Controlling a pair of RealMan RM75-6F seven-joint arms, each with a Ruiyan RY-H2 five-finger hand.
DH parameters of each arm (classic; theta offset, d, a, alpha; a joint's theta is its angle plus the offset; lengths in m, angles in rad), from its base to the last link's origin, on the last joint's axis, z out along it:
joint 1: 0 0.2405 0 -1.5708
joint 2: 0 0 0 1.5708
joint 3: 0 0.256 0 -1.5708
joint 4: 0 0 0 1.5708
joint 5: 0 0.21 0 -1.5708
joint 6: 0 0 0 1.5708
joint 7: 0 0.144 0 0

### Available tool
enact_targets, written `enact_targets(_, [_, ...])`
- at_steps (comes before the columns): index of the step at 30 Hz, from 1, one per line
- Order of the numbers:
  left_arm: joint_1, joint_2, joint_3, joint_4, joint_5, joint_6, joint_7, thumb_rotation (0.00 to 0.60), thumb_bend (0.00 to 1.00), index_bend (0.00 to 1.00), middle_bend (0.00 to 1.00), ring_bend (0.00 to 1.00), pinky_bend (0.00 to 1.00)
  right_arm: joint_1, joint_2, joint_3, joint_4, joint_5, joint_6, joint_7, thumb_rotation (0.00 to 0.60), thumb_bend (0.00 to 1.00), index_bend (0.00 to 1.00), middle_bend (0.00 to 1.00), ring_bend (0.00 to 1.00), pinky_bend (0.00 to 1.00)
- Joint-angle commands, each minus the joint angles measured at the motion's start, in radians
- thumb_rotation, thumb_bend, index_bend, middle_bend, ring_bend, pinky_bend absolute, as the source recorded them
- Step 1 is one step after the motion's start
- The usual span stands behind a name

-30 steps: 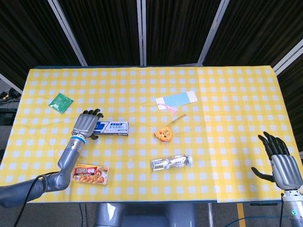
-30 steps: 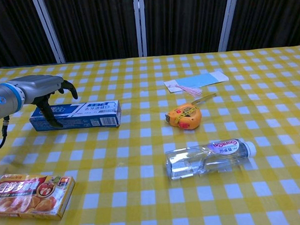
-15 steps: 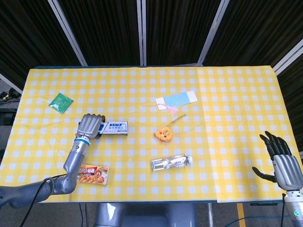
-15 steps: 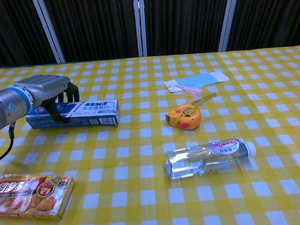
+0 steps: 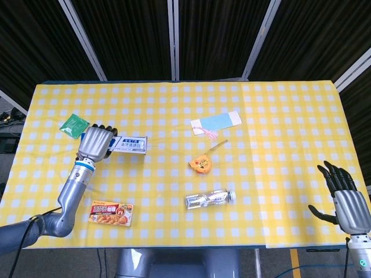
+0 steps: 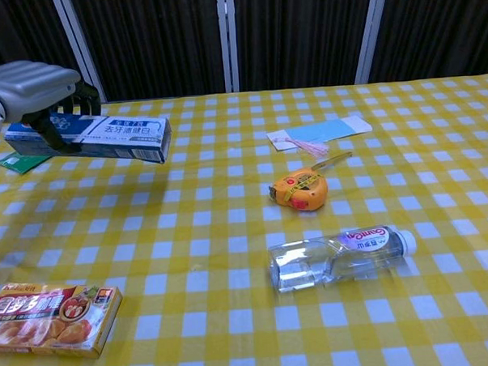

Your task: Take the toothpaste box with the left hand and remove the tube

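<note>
My left hand (image 5: 95, 143) (image 6: 31, 85) grips the left end of the blue and white toothpaste box (image 5: 130, 145) (image 6: 112, 138) and holds it in the air above the yellow checked table (image 5: 278, 116). The box lies roughly level, its free end pointing right. No tube shows outside the box. My right hand (image 5: 346, 202) hangs at the table's near right corner with its fingers spread and nothing in it; the chest view does not show it.
An orange tape measure (image 5: 200, 164) (image 6: 301, 189) and a clear bottle (image 5: 210, 198) (image 6: 340, 256) lie mid-table. A curry box (image 5: 112, 212) (image 6: 51, 317) sits front left, a green packet (image 5: 74, 124) (image 6: 20, 163) behind the left hand, a blue card with a pink tassel (image 5: 215, 123) (image 6: 319, 133) further back.
My left hand closed on the toothpaste box, then lifted it off the table and carried it up. The right hand has barely moved.
</note>
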Motion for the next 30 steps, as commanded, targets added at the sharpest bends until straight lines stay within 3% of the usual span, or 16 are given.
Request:
enact_targets(1, [-0.009, 0.09, 0.007, -0.068, 0.08, 0.036, 0.046, 0.6, 0.39, 0.55, 0.37, 0.41, 0.39, -0.001, 0.001, 0.0, -0.002, 0.0, 0.002, -0.001, 0.6, 0.08, 0.01, 0.0, 0.0, 0.0])
enact_targets(8, [-0.043, 0.231, 0.057, -0.071, 0.324, 0.117, 0.242, 0.6, 0.39, 0.52, 0.34, 0.39, 0.39, -0.005, 0.004, -0.001, -0.006, -0.005, 0.011, 0.001, 0.6, 0.08, 0.01, 0.0, 0.0, 0.0])
enact_targets(14, [-0.056, 0.325, 0.081, -0.068, 0.451, 0.145, 0.353, 0.6, 0.39, 0.47, 0.32, 0.36, 0.38, -0.007, 0.007, -0.003, -0.01, -0.012, 0.016, 0.005, 0.6, 0.08, 0.01, 0.0, 0.0, 0.0])
enact_targets(23, [-0.035, 0.37, 0.076, -0.102, 0.466, 0.148, 0.363, 0.6, 0.39, 0.47, 0.32, 0.36, 0.38, -0.009, 0.007, -0.006, -0.014, -0.019, 0.021, 0.0, 0.6, 0.08, 0.01, 0.0, 0.0, 0.0])
enact_targets(30, [-0.002, 0.347, 0.045, -0.135, 0.395, 0.158, 0.284, 0.6, 0.39, 0.47, 0.32, 0.36, 0.38, -0.008, 0.005, -0.004, -0.014, -0.013, 0.017, -0.006, 0.6, 0.08, 0.01, 0.0, 0.0, 0.0])
